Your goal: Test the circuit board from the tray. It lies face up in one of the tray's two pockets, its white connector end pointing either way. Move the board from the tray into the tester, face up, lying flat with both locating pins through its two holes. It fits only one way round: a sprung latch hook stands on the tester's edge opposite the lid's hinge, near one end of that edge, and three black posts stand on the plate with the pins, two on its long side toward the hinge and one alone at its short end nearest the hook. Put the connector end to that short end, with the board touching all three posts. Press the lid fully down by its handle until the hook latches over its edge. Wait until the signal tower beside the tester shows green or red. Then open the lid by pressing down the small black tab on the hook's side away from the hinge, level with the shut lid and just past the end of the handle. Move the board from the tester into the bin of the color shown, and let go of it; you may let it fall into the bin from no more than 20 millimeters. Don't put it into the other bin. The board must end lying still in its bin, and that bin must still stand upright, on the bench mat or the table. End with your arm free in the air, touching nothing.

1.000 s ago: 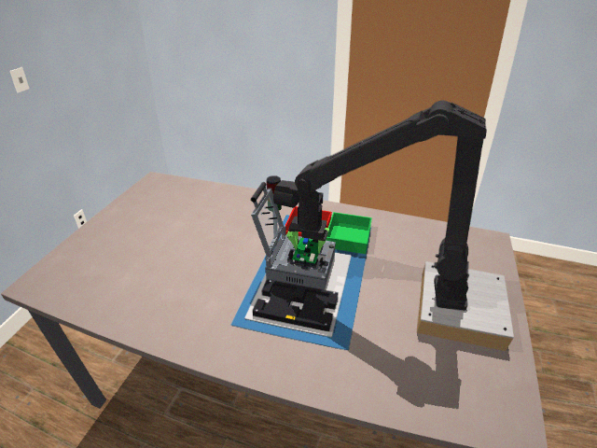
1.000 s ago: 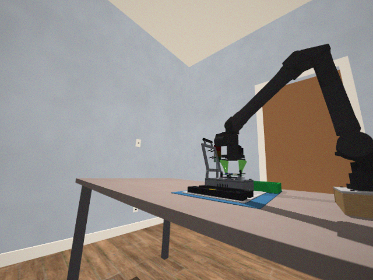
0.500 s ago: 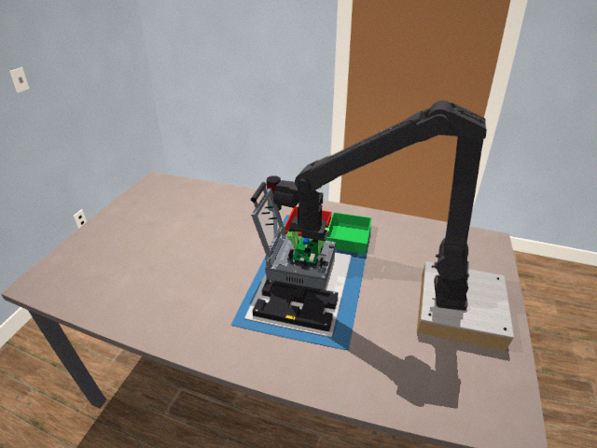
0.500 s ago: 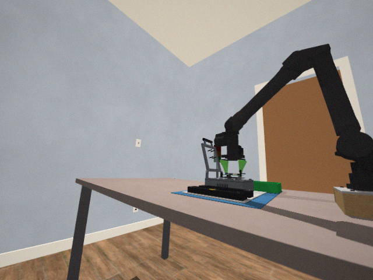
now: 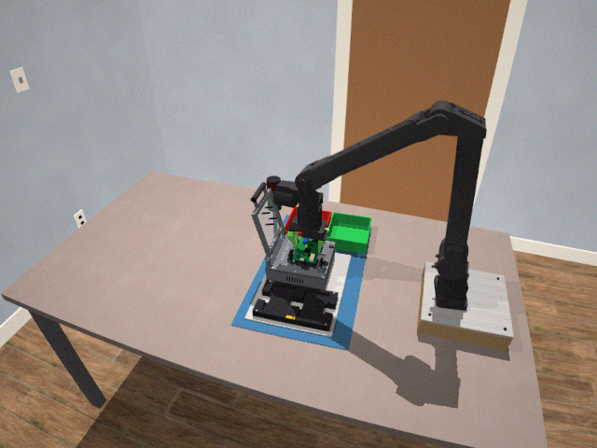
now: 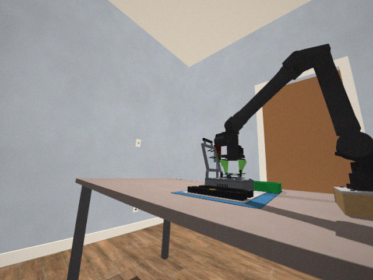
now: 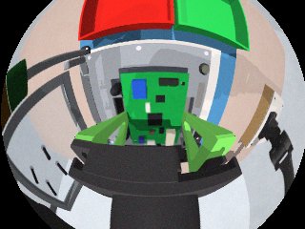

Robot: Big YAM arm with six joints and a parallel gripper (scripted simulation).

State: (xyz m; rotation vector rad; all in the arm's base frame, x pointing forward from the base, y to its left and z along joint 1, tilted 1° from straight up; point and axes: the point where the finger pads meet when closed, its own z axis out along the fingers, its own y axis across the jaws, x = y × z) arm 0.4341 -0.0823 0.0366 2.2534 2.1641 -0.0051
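Note:
The green circuit board (image 7: 154,107) sits between my gripper's green fingers over the grey tester's plate. My gripper is shut on the board, one finger on each long side. In the top view the gripper (image 5: 304,250) is down in the tester (image 5: 299,267), whose lid (image 5: 267,226) stands open to the left with its black handle (image 5: 257,192) on top. In the exterior view the fingers (image 6: 233,167) reach down to the tester's top (image 6: 228,182). I cannot tell whether the board rests flat on the pins. The black tray (image 5: 295,306) lies in front of the tester.
A red bin (image 7: 128,3) and a green bin (image 7: 210,7) stand side by side behind the tester; the green bin (image 5: 351,232) also shows in the top view. All rest on a blue mat (image 5: 301,308). The arm's base (image 5: 465,308) stands at the right.

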